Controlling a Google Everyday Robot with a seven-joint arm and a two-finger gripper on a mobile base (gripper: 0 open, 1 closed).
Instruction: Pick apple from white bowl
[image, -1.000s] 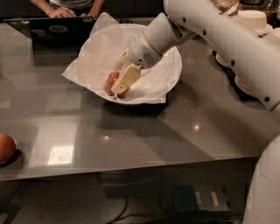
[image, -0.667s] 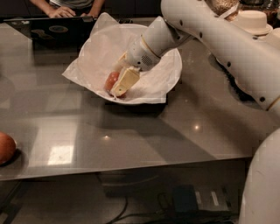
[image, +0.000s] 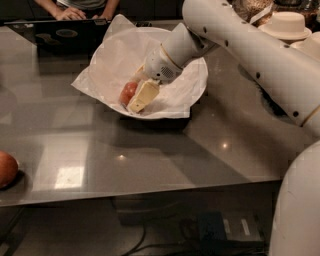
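Note:
The red apple lies in the large white bowl, which is lined with a crumpled white paper sheet and stands at the back middle of the grey table. My gripper reaches down into the bowl from the right and sits right against the apple's right side, covering part of it. The white arm stretches across the bowl's right rim.
An orange-brown round fruit sits at the table's left edge near the front. A dark laptop and a person's hands are behind the bowl at the back left. Stacked small paper bowls stand at the back right.
The arm has moved slightly down. The gripper stays down in the bowl against the apple, and the apple has not visibly moved.

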